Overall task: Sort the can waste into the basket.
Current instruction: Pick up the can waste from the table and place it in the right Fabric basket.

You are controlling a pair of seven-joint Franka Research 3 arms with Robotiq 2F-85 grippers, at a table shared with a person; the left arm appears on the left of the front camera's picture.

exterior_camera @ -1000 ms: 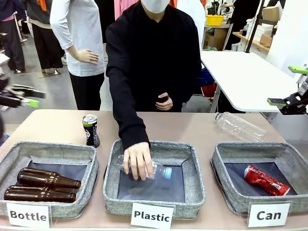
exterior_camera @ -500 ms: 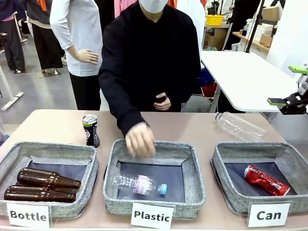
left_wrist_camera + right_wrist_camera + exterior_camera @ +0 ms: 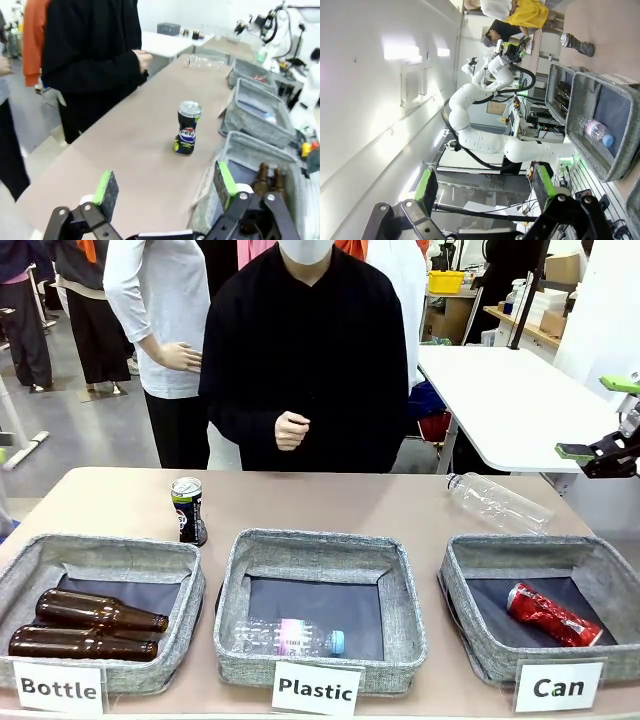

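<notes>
Nearby, black can (image 3: 188, 510) upright, clear bottle (image 3: 498, 503) behind Can basket (image 3: 530, 551)

The left gripper (image 3: 165, 186) and right gripper (image 3: 485, 184) are black, green-padded, with silver screws. The person (image 3: 305, 360) wears a black long-sleeved top.

Table (image 3: 380, 502) w/ 3 baskets (image 3: 530, 545), can (image 3: 188, 510), bottle (image 3: 498, 503)

hand: we see the person's hand (image 3: 290, 430) drawn back from the middle basket (image 3: 322, 548) to the chest | bottle: the clear plastic bottle (image 3: 290, 640) let go, now lying at that basket's near side
</notes>
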